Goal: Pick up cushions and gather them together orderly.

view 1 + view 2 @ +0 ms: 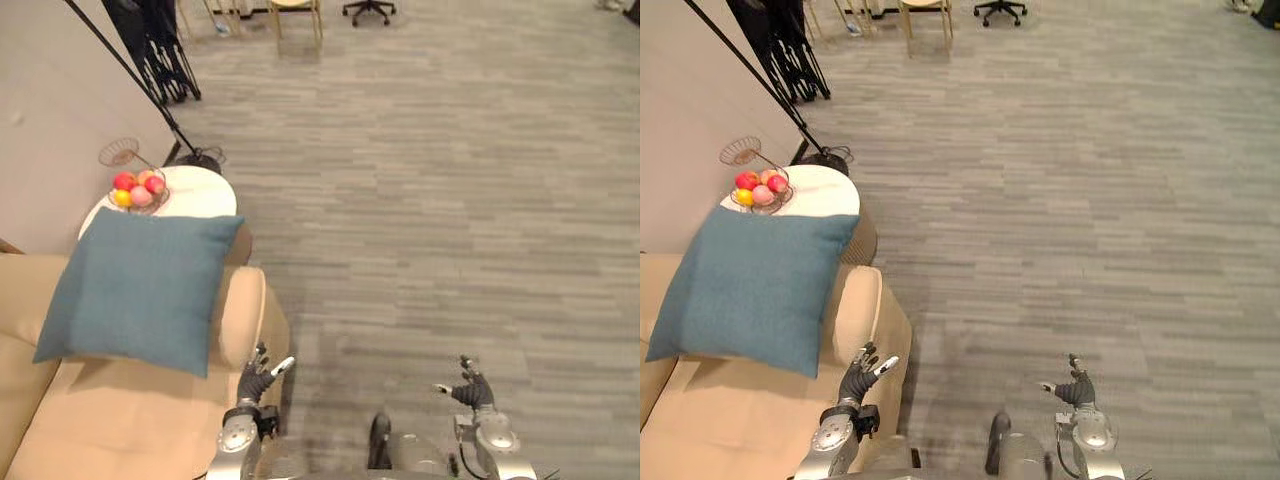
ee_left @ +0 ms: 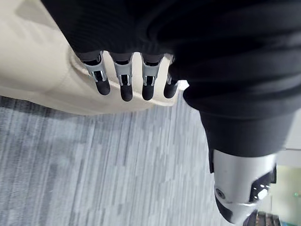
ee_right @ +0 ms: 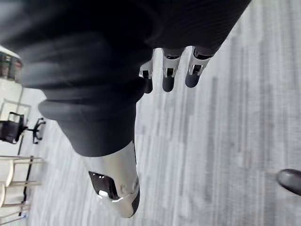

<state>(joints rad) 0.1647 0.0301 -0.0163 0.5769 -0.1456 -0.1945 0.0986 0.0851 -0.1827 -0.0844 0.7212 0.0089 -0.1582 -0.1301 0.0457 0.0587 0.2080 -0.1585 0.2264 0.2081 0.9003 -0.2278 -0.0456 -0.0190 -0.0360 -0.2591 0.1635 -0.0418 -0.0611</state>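
Note:
A blue-grey cushion (image 1: 140,287) leans on the arm of a cream sofa (image 1: 120,420) at the left, one corner resting on the armrest (image 1: 243,315). My left hand (image 1: 256,378) hangs low beside the sofa's front corner, fingers relaxed and holding nothing; in the left wrist view its fingers (image 2: 126,82) point past the sofa's edge. My right hand (image 1: 470,388) hangs over the carpet at the lower right, fingers loose and empty, as its fingers (image 3: 168,75) show in the right wrist view.
A round white side table (image 1: 205,192) stands behind the sofa with a wire bowl of coloured fruit (image 1: 137,189). A black stand (image 1: 195,158) leans by the wall. Chairs (image 1: 296,15) stand at the far end. Grey carpet (image 1: 440,200) spreads to the right.

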